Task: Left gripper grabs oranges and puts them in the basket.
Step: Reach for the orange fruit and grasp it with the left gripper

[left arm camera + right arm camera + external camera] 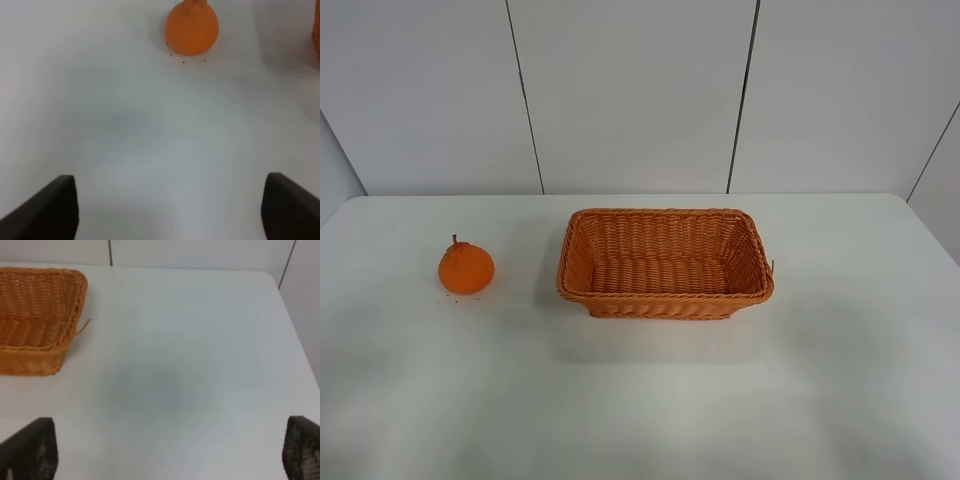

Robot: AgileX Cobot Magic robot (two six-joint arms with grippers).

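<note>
A bright orange fruit (pixel 466 268) with a short dark stem sits on the white table at the left. It also shows in the left wrist view (pixel 192 27), well ahead of my left gripper (pixel 170 212), which is open and empty with its black fingertips (pixel 47 210) wide apart. The wicker basket (pixel 665 295) stands empty in the middle of the table, to the right of the orange. Its corner shows in the right wrist view (pixel 75 300). My right gripper (pixel 170 455) is open and empty, apart from the basket. Neither arm shows in the exterior view.
The white table (pixel 640 400) ends at a panelled white wall behind. A few dark specks (pixel 182 61) lie on the table by the orange. A loose wicker strand (pixel 83 326) sticks out from the basket's corner.
</note>
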